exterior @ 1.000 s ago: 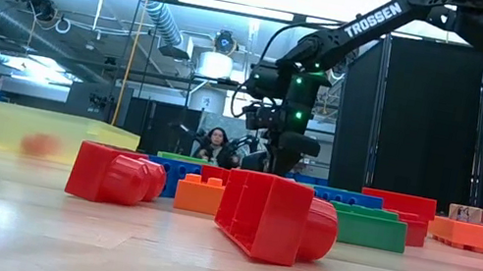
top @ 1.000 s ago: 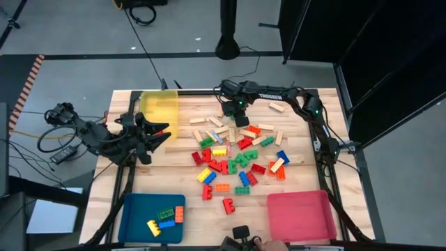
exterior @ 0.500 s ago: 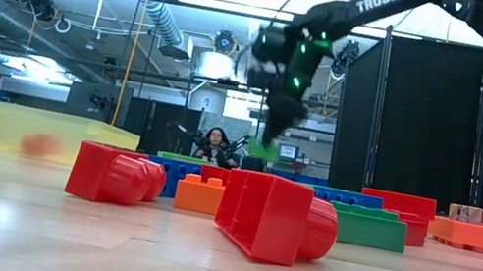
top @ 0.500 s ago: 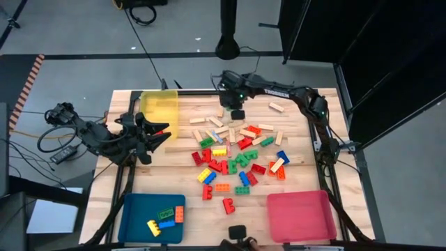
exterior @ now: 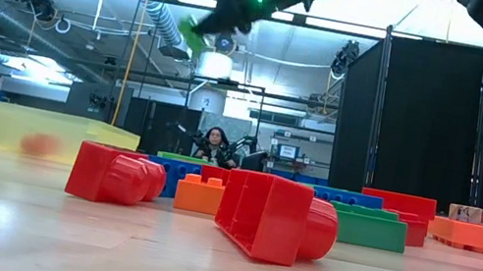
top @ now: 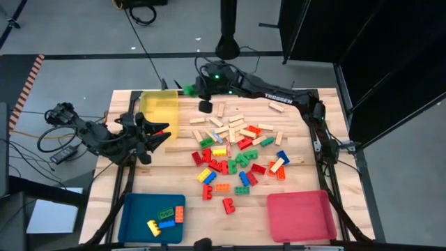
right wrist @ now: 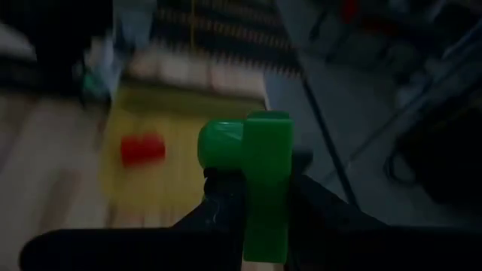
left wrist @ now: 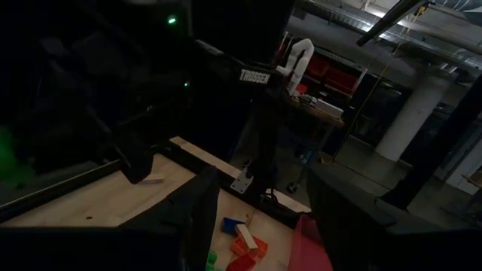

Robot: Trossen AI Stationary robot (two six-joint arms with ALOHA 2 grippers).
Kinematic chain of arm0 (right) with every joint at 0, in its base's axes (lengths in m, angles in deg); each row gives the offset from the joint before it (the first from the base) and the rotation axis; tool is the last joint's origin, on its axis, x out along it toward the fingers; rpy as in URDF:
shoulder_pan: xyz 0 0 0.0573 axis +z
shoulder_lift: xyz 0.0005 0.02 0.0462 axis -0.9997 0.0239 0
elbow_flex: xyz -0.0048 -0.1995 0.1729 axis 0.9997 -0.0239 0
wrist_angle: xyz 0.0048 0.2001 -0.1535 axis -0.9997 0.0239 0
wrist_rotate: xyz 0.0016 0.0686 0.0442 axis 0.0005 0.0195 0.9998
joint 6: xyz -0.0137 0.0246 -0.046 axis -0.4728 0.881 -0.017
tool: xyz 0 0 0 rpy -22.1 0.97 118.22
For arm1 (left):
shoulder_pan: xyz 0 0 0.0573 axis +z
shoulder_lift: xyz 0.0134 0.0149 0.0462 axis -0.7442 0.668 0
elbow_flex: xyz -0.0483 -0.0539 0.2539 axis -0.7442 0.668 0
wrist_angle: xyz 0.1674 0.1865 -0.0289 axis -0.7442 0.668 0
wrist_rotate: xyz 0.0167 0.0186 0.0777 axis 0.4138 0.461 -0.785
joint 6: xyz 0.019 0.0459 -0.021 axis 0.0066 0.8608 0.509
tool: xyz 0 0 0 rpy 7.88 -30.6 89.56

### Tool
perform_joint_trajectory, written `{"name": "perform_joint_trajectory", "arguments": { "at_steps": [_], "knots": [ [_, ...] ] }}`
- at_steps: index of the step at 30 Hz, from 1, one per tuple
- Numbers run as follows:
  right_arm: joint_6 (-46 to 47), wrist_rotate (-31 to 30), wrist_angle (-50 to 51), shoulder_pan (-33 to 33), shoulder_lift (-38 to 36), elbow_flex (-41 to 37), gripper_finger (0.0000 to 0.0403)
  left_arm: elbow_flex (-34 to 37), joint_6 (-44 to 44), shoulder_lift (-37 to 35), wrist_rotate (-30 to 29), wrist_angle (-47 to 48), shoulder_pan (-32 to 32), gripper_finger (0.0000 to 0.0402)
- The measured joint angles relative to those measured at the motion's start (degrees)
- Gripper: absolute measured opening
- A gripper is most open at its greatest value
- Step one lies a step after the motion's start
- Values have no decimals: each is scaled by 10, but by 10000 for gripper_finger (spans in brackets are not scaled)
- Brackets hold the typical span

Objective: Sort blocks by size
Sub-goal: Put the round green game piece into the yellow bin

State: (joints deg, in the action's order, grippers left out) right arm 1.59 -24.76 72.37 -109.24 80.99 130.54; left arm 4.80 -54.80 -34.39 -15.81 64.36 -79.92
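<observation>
The right gripper (top: 189, 88), raised beside the yellow tray (top: 160, 106) at the table's far edge, pinches a green block (right wrist: 256, 181). The left gripper (top: 164, 132) hovers with fingers spread near that tray. Most blocks (top: 237, 155) lie scattered mid-table.

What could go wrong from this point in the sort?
The right gripper holds a green block high up, near the yellow tray; released from there it may bounce out. The grip looks narrow, so the block could slip mid-swing. The left gripper sits beside that tray, close to the right arm's path.
</observation>
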Motion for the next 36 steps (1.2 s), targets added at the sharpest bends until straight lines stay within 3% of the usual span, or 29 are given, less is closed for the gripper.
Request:
{"name": "perform_joint_trajectory", "arguments": {
  "at_steps": [10,18,26,36],
  "knots": [
    [104,29,-245,16,46,-5,83,0,0,0,0,0,0,209],
    [189,50,-342,16,124,-5,83,0,0,0,0,0,0,209],
    [226,64,-367,21,196,16,83,0,1,0,0,2,0,209],
    [277,84,-359,22,281,103,83,0,1,0,0,2,0,209]
  ]
}}
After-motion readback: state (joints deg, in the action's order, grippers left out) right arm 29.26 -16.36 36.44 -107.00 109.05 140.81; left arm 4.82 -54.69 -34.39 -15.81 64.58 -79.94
